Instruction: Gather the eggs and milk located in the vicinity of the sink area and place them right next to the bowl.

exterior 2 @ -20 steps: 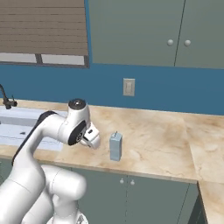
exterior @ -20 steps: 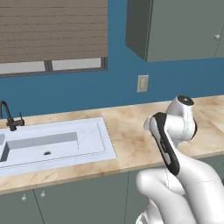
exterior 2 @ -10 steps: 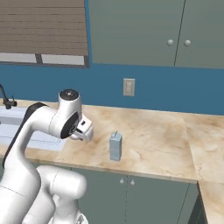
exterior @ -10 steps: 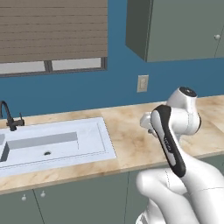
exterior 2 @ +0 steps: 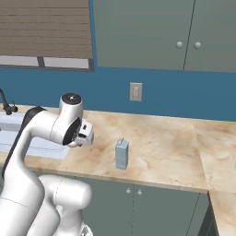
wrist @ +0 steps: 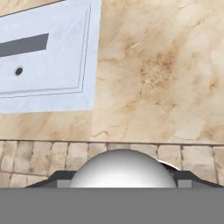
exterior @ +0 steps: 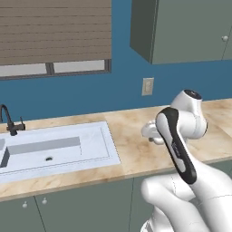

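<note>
The marbled counter (exterior 2: 161,147) is seen carrying the white sink (exterior: 54,149) at one side, and the milk carton (exterior 2: 121,155) stands upright near the front edge, well apart from it. The claw (exterior 2: 85,135) is held near the sink's corner; whether its jaws are spread cannot be told. The carton is best approached level and pinched across its flat sides, below the peaked top.

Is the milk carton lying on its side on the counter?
No, the milk carton stands upright on the counter, peaked top up.
</note>
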